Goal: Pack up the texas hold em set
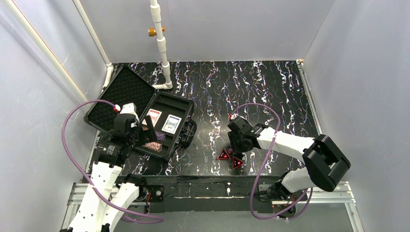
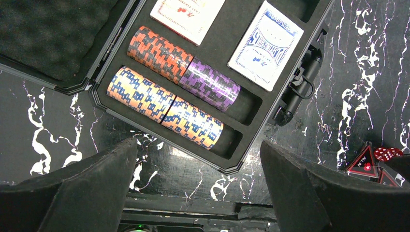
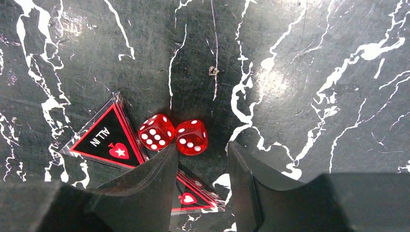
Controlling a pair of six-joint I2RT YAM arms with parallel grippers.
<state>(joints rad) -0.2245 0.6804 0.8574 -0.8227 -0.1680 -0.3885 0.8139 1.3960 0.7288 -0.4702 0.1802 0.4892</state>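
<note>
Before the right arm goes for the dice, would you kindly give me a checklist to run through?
1. Right tool open: ok, jaws apart, nothing held.
2. Lined up on a die: ok, one die sits just ahead of the gap.
3. Dice separated: not ok, the other die touches it.
4. Triangle out of the way: not ok, it lies beneath the tool.
5. Case open: ok, lid back.
6. Left tool empty: ok, open.

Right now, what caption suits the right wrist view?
Right gripper hovers open over two red dice beside red triangles.
</note>
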